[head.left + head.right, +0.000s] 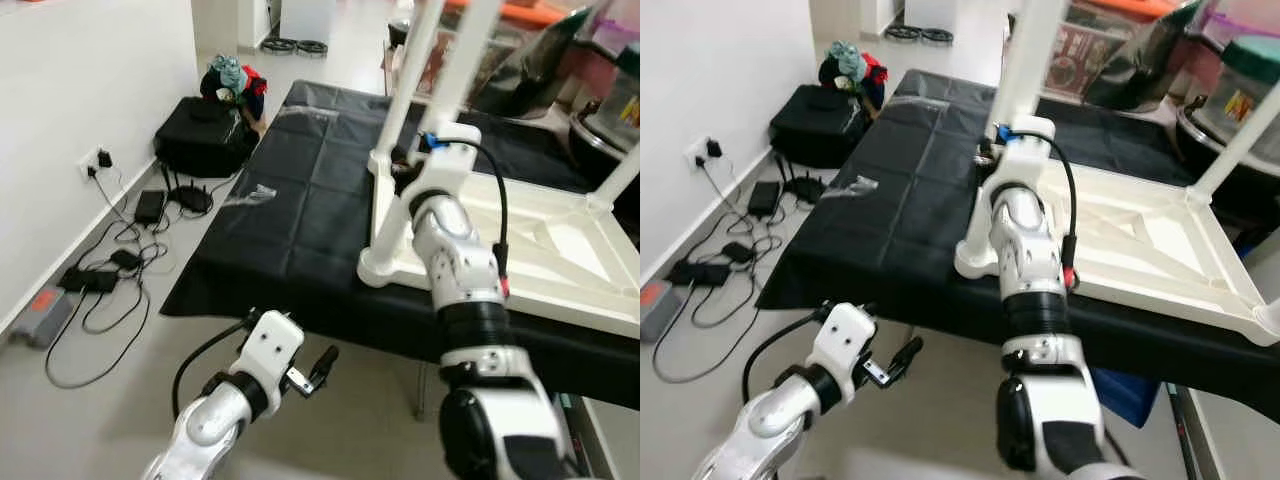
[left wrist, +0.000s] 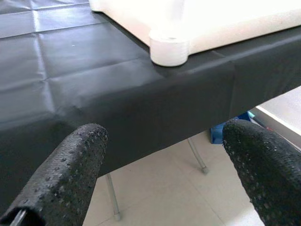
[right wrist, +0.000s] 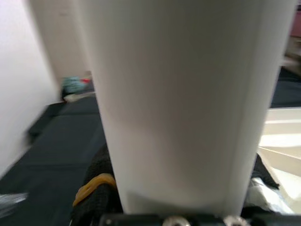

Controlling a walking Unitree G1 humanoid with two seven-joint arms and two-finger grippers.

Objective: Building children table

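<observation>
The children table (image 1: 560, 250) lies upside down on the tabletop (image 1: 290, 190), toward its right side, legs (image 1: 410, 75) pointing up. Left of the tabletop, on the floor (image 1: 90, 400), cables (image 1: 110, 270) run along the wall (image 1: 70, 110); a bag (image 1: 200, 135) sits behind them.

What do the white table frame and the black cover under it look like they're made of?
White table frame: probably moulded plastic, going by its smooth matte surface, rounded corner sockets and moulded ribs; painted wood can't be ruled out. Black cover: thin plastic or vinyl sheet, judging by its sharp fold creases and faint sheen.
</observation>
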